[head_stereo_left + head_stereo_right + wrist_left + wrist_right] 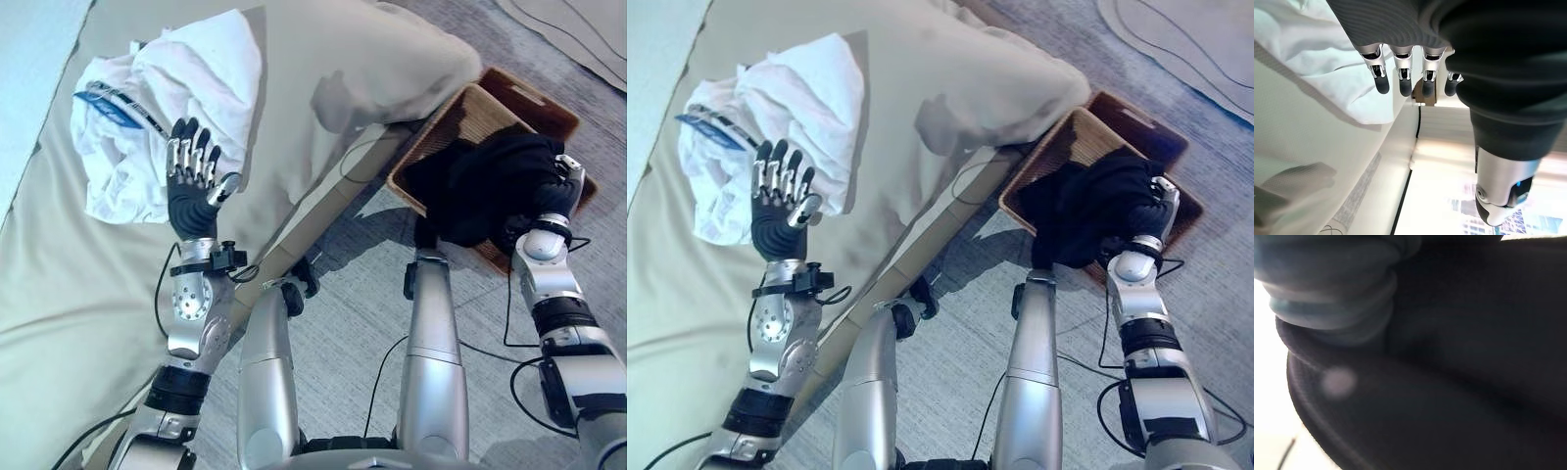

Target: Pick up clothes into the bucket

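White shirt lay crumpled on bed, long axis running up-bed; left robot hand spread over its near edge. Right robot hand was buried in black clothes heaped in basket, fingers can't tell.

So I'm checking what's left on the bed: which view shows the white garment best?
The left eye view: the whole white garment lies crumpled on the bed, the open left hand at its edge. The right eye view shows much the same. The left wrist view catches a broad part of it beside the fingers.
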Tool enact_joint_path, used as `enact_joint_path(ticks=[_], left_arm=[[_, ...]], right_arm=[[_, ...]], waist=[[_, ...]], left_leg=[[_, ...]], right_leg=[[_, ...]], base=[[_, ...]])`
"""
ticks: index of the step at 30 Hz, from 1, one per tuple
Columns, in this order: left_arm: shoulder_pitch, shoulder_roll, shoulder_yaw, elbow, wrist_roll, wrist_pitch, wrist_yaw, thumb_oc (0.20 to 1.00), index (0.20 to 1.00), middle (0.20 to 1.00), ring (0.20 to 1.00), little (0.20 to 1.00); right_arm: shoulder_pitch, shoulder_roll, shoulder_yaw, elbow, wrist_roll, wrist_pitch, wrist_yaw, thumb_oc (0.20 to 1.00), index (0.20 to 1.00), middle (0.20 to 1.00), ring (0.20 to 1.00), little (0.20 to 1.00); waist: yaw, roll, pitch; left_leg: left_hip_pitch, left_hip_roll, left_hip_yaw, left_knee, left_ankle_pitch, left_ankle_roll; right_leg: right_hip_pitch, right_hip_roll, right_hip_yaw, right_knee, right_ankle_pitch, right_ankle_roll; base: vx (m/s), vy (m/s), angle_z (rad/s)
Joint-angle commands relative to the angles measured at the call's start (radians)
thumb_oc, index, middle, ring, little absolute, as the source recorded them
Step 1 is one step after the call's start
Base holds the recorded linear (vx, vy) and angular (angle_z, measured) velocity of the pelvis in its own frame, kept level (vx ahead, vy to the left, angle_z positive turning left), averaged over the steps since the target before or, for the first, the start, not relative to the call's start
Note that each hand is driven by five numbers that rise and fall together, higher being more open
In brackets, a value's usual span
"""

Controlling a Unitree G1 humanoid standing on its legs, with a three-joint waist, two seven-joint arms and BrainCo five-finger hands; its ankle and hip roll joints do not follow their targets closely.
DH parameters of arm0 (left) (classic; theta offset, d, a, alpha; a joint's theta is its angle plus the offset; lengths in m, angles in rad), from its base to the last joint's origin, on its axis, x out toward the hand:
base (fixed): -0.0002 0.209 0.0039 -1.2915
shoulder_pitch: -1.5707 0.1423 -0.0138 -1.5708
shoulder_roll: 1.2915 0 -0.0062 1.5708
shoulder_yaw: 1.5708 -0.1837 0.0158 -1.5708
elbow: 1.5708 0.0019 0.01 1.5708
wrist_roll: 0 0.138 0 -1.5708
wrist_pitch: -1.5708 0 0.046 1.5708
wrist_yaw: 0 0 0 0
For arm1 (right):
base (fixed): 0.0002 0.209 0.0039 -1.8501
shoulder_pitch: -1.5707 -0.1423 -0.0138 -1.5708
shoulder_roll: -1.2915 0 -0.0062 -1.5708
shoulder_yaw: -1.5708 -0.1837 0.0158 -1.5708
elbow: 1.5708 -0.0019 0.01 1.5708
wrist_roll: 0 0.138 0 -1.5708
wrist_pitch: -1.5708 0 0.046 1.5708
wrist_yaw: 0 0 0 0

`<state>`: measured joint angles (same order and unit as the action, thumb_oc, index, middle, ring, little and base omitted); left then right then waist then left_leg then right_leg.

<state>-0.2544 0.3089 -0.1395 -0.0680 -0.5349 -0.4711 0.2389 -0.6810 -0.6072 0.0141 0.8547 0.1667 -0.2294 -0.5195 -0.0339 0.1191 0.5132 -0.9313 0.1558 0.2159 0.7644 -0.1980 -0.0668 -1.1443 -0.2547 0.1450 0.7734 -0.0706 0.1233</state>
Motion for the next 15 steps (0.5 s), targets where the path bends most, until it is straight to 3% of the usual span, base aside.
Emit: enact_joint_path(ticks=[1, 14, 15], left_arm=[[0.031, 0.011, -0.009, -0.066, -0.015, -0.069, 0.002, 1.000, 1.000, 1.000, 1.000, 1.000], [0.029, 0.011, -0.013, -0.080, -0.012, -0.063, 0.016, 1.000, 1.000, 1.000, 1.000, 1.000], [0.029, 0.011, -0.013, -0.080, -0.012, -0.063, 0.016, 1.000, 1.000, 1.000, 1.000, 1.000]], right_arm=[[-0.036, -0.066, 0.059, 0.021, -0.019, -0.012, 0.010, 0.200, 0.200, 0.200, 0.200, 0.200], [-0.122, -0.088, 0.141, 0.161, -0.054, 0.036, 0.025, 0.200, 0.200, 0.200, 0.200, 0.200], [-0.122, -0.088, 0.141, 0.161, -0.054, 0.036, 0.025, 0.351, 0.351, 0.351, 0.351, 0.351]], waist=[[-0.002, 0.037, -0.102], [0.004, 0.032, -0.118], [0.004, 0.032, -0.119]], left_leg=[[-0.059, -0.040, 0.018, 0.175, -0.172, 0.074], [-0.089, -0.045, 0.019, 0.155, -0.155, 0.074], [-0.089, -0.045, 0.019, 0.154, -0.155, 0.074]], right_leg=[[-0.029, 0.003, 0.012, 0.069, -0.052, -0.002], [-0.053, -0.003, 0.004, 0.053, -0.042, -0.004], [-0.053, -0.003, 0.004, 0.053, -0.042, -0.004]], base=[[-0.01, 0.010, 0.07], [0.00, -0.001, -0.02], [0.00, 0.000, 0.00]])
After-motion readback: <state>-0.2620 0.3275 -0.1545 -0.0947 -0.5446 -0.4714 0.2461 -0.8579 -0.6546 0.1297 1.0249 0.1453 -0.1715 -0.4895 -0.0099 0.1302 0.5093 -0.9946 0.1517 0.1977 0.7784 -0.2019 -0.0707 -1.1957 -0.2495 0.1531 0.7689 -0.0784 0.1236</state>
